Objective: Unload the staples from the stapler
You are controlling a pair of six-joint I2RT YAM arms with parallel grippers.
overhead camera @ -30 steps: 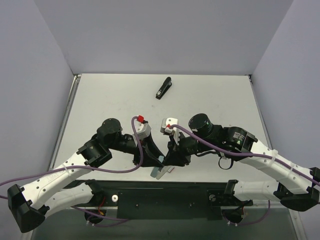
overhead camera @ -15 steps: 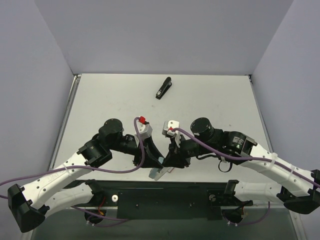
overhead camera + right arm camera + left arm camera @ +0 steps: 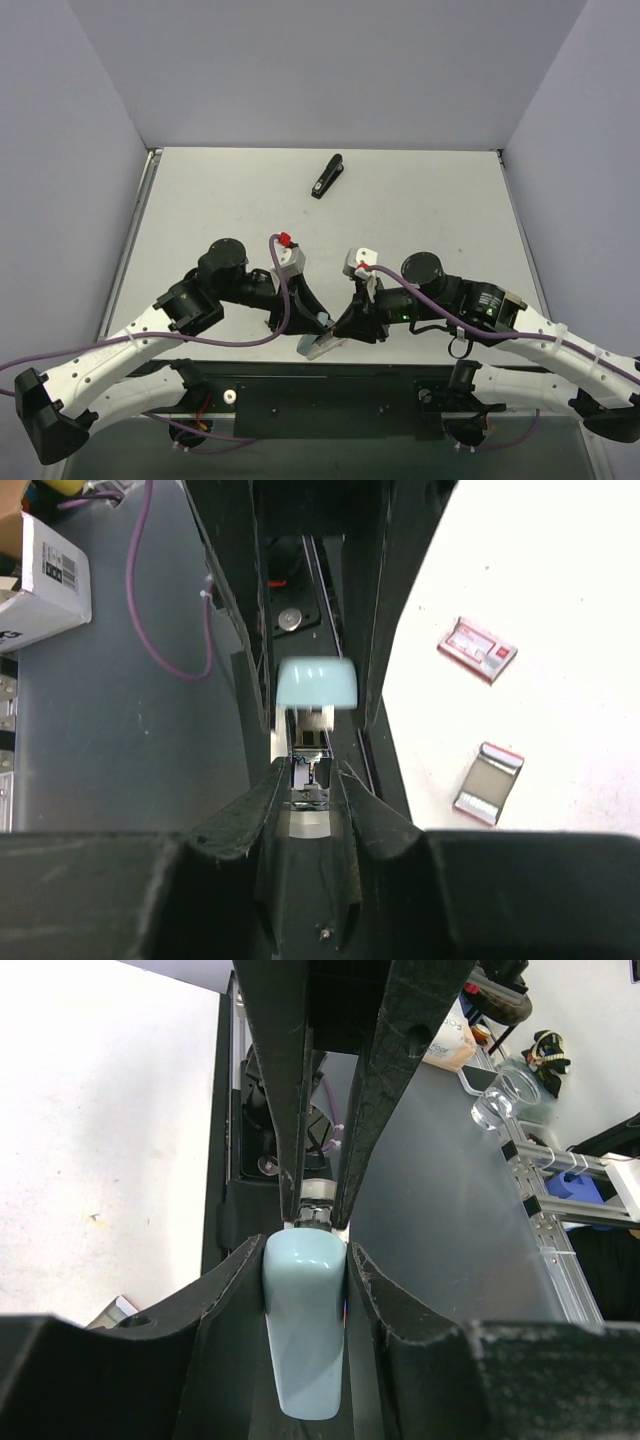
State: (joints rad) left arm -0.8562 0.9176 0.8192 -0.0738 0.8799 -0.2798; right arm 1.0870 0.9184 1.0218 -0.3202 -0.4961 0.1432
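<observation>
The stapler (image 3: pixel 303 1330) is off the tabletop (image 3: pixel 220 200), held in the air at the middle of the near edge between the two arms. Only its pale blue body and a silvery inner part show; the fingers hide the rest. The left fingers (image 3: pixel 228 1290) are partly closed and clamp the rounded pale blue end from both sides. The right fingers (image 3: pixel 250 815) are almost shut, pinched on the narrow silvery metal part at the other end, meeting the left ones head on.

The change over the last second is on the right side. The right arm (image 3: pixel 470 300) has swung its elbow and wrist rightward and toward the near edge, so its fingers now reach the stapler at a more sideways angle. The left arm (image 3: pixel 190 305) has hardly moved, neither grip has widened or narrowed, and the stapler has stayed at the same spot.

I judge that the left arm is the anchor while the right draws on the inner rail or pusher to open the magazine, a pull under way rather than finished. Whether the rail has slid out at all cannot be told from these views. No staples can be made out in the rail or on the tabletop, so the unloading looks not yet done.

On the tabletop near the right fingers lie a small pinkish-red box (image 3: pixel 478 650) and a grey piece with red ends (image 3: pixel 488 783). A slim black item (image 3: pixel 327 176) lies well apart toward the middle of the far edge, and nothing is touching any of the three
</observation>
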